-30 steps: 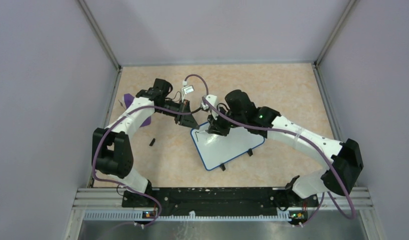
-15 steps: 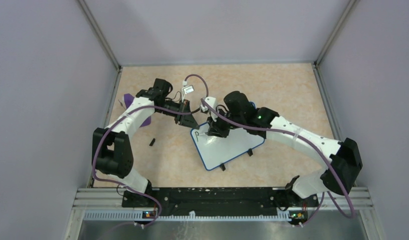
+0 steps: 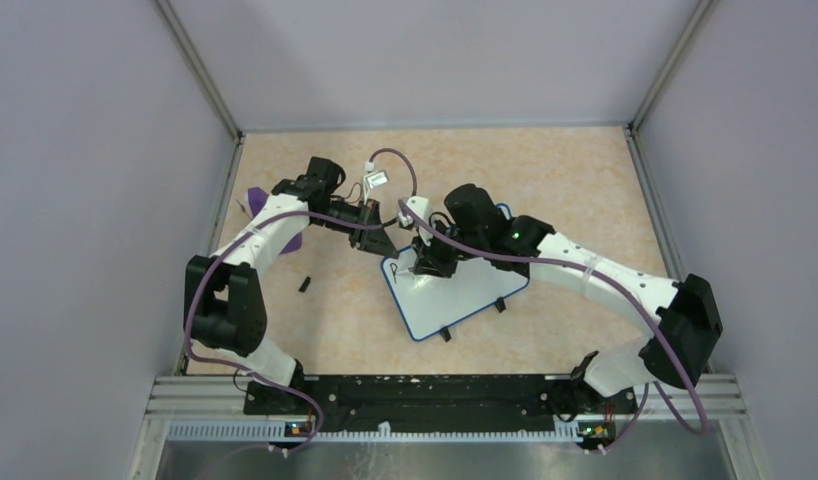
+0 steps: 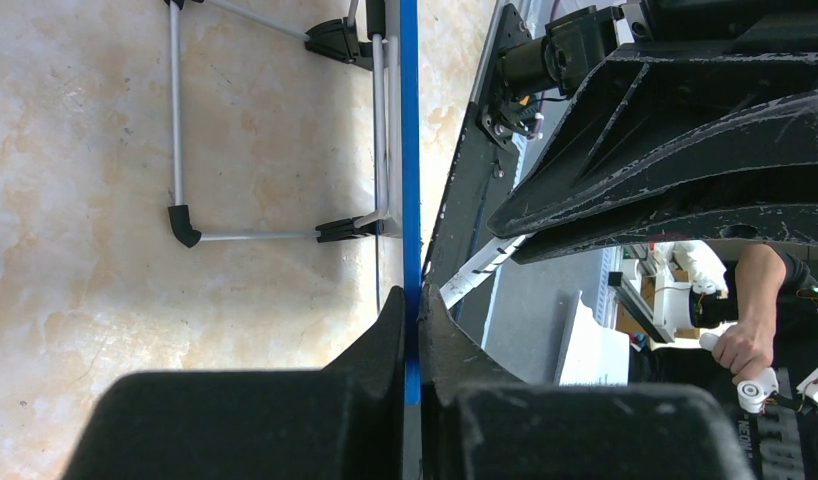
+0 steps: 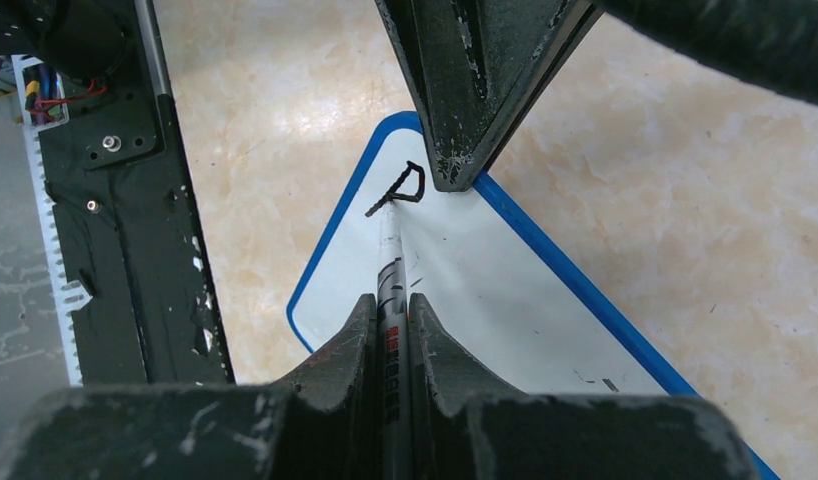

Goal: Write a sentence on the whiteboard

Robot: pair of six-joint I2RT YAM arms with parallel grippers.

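Observation:
The whiteboard (image 3: 467, 294), white with a thin blue frame, lies tilted at the table's middle. My left gripper (image 3: 378, 244) is shut on its far left corner; in the left wrist view the blue edge (image 4: 409, 150) runs between my left gripper (image 4: 412, 305). My right gripper (image 3: 421, 264) hovers over the board's left end, shut on a grey marker (image 5: 390, 270). The marker's tip touches the whiteboard (image 5: 505, 300) at a black looped stroke (image 5: 406, 184), all of the sentence that shows. The left fingers (image 5: 465, 90) stand just beyond it.
A purple wedge (image 3: 257, 197) lies behind the left arm near the left wall. A small black cap (image 3: 305, 284) sits on the table left of the board. The board's wire stand and black feet (image 4: 185, 225) rest on the table. Enclosure walls ring the table.
My right gripper has shifted slightly left along the board with the marker. The left arm and the board have stayed put.

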